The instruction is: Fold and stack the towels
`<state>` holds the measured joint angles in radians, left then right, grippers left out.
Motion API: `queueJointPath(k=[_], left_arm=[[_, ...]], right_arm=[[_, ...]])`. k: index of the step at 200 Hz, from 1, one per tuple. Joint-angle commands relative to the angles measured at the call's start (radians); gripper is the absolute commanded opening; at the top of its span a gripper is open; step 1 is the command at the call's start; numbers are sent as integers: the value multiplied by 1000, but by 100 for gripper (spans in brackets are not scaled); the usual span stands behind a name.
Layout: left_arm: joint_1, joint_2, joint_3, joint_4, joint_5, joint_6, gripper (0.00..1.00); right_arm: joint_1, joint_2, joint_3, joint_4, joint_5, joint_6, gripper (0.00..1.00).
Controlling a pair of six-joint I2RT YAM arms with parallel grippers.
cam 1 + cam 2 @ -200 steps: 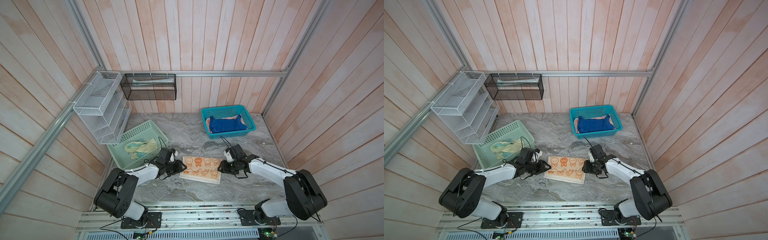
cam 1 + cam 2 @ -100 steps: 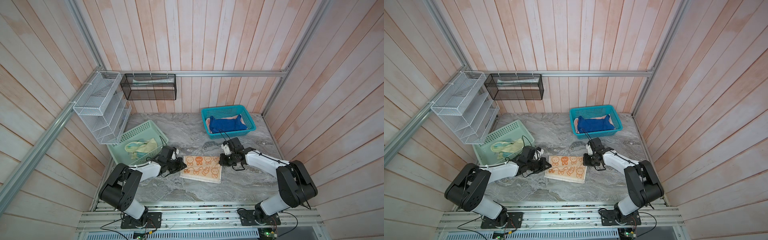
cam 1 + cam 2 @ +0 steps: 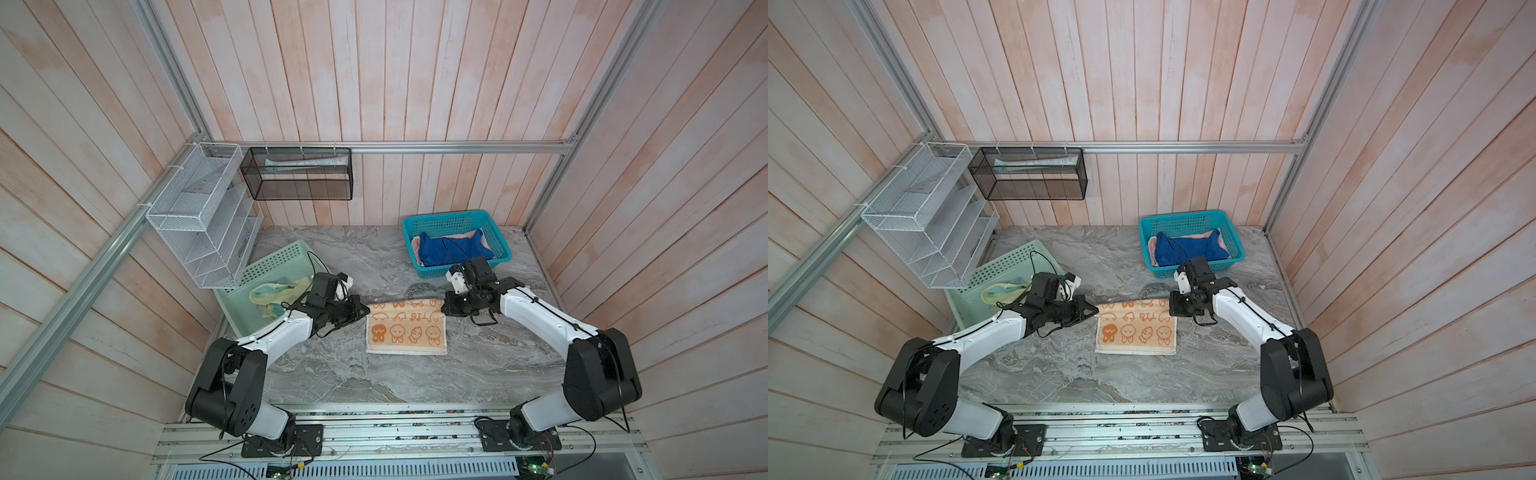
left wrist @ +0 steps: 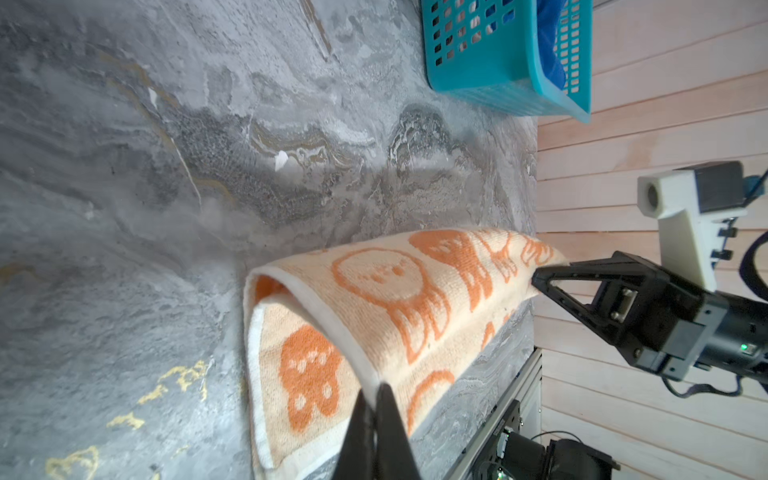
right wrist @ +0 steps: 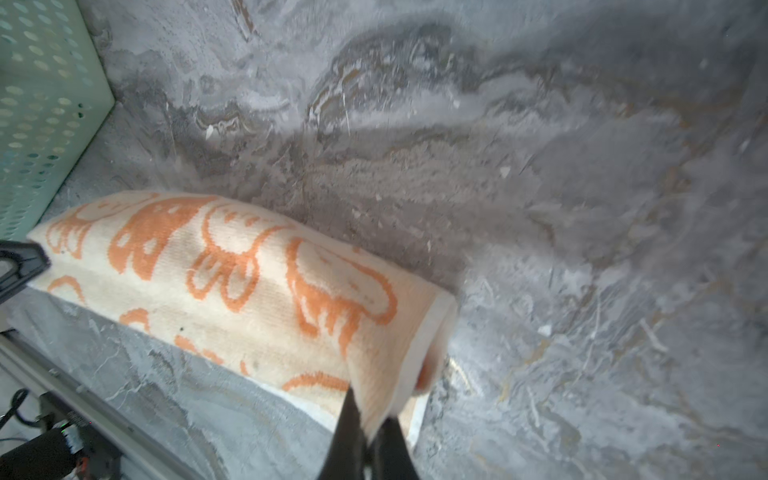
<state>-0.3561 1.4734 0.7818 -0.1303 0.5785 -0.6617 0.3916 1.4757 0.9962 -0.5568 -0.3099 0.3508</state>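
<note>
Nearest the robot's bases, the grey marble table (image 3: 374, 382) lies bare up to the orange-and-cream cartoon towel (image 3: 406, 332), which sits at the middle of the table in both top views (image 3: 1136, 330). Its near half lies flat on the marble, while its far edge is raised and curled over toward the near side. The left wrist view shows this as a soft arch of cloth (image 4: 395, 299). The left gripper (image 3: 365, 309) has its jaws pressed together on the towel's left far corner, and its dark fingertips (image 4: 386, 399) pinch the white hem. The right gripper (image 3: 444, 307) is likewise clamped on the right far corner, and in the right wrist view (image 5: 365, 419) the cloth drapes down between its two closed fingers. Both grippers sit low, close over the table, on either side of the towel and facing each other. Beyond the left arm stands the mint-green basket (image 3: 274, 253) with the pale yellow towel (image 3: 274, 293) crumpled inside it. Farther back on the right is the teal basket (image 3: 449, 218), which holds the blue towel (image 3: 453, 251) bunched on top of the salmon-pink towel (image 3: 415, 248). A white wire rack (image 3: 195, 216) and a black mesh basket (image 3: 297, 174) hang on the walls behind.
</note>
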Motion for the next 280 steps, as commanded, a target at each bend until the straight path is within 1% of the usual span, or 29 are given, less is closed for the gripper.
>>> queueJointPath(k=[1,4,14,21,32,43,67,87,108,119,133,153,172,205,237,247,252,257,268,274,280], left_arm=[[2,-12,-102,-25,50,4,0],[2,-13,-117,-16,55,-3,0],[-1,-13,-166,20,69,-26,0],[-3,-12,-195,38,75,-41,0],[-6,-6,-228,65,82,-55,0],[-11,-1,-246,75,86,-59,0],[-14,-8,-250,65,83,-53,0],[-14,-22,-247,58,73,-51,0],[-14,-22,-242,58,76,-51,0],[-17,-20,-236,51,80,-49,0],[-20,-24,-224,35,81,-43,0],[-21,-40,-205,6,80,-33,0],[-20,-56,-181,-28,81,-23,0],[-21,-84,-146,-87,86,-6,0],[-32,-93,-185,-95,86,-11,0],[-39,-85,-214,-75,88,-20,5],[-44,-80,-228,-69,90,-26,8],[-46,-75,-239,-63,92,-30,14],[-49,-63,-257,-72,88,-31,26],[-50,-62,-255,-97,80,-27,30],[-49,-63,-246,-127,59,-16,33]], right_arm=[[47,-64,-128,-38,-80,81,2],[50,-69,-149,-27,-90,91,5],[52,-83,-212,11,-112,120,26],[51,-91,-244,29,-114,133,35],[44,-96,-258,44,-111,142,45],[35,-94,-249,51,-113,144,50],[29,-76,-219,61,-113,140,51],[29,-56,-228,88,-117,139,51],[29,-28,-229,126,-118,134,47],[29,-8,-213,132,-124,130,43],[29,16,-190,126,-136,120,34],[29,28,-165,106,-137,105,13],[30,26,-129,61,-120,84,0],[14,17,-53,-41,-100,33,0],[-9,25,-51,-94,-102,-2,0],[-10,34,-66,-96,-108,-5,0],[-8,39,-74,-95,-114,-4,0],[-9,41,-83,-91,-123,-2,6],[-9,42,-95,-89,-134,8,28],[-9,38,-97,-89,-134,11,37],[-10,33,-99,-89,-131,15,45]])
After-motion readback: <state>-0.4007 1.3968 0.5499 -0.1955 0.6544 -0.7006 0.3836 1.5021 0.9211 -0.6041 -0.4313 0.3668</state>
